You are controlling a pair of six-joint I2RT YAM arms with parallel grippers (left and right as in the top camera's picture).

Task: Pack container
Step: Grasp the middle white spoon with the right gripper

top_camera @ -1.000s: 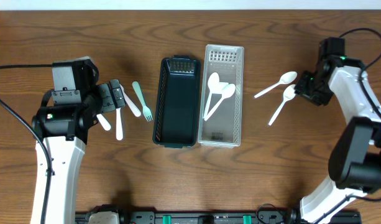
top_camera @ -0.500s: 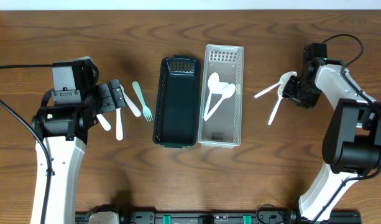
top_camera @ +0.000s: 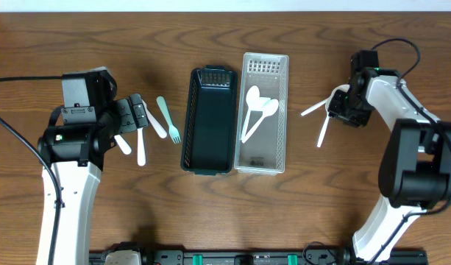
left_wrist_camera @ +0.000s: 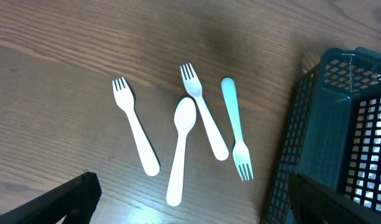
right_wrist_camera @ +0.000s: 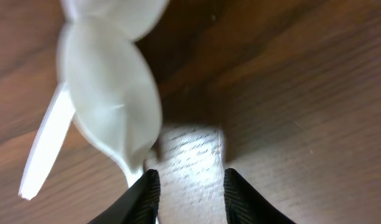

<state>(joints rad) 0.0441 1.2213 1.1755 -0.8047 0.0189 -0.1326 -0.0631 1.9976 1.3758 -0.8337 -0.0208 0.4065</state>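
A dark mesh basket [top_camera: 208,121] and a pale basket [top_camera: 277,121] stand side by side mid-table. The pale one holds two white spoons [top_camera: 254,110]. Two more white spoons lie on the right, handles showing [top_camera: 312,109] [top_camera: 323,132]. My right gripper [top_camera: 343,109] is open and low over their bowls. In the right wrist view one spoon bowl [right_wrist_camera: 112,102] lies just left of the open fingers [right_wrist_camera: 187,196], with bare wood between them. My left gripper [top_camera: 137,115] is open above a teal fork [left_wrist_camera: 235,134], two white forks [left_wrist_camera: 135,134] [left_wrist_camera: 204,121] and a white spoon [left_wrist_camera: 181,149].
The dark basket's corner [left_wrist_camera: 339,124] shows close to the right of the left cutlery group. The teal fork [top_camera: 168,120] lies nearest that basket. The table's far edge runs along the top of the overhead view.
My right gripper has moved left and down onto the two right-hand spoons, now covering their bowls. The left arm and its cutlery have not moved.
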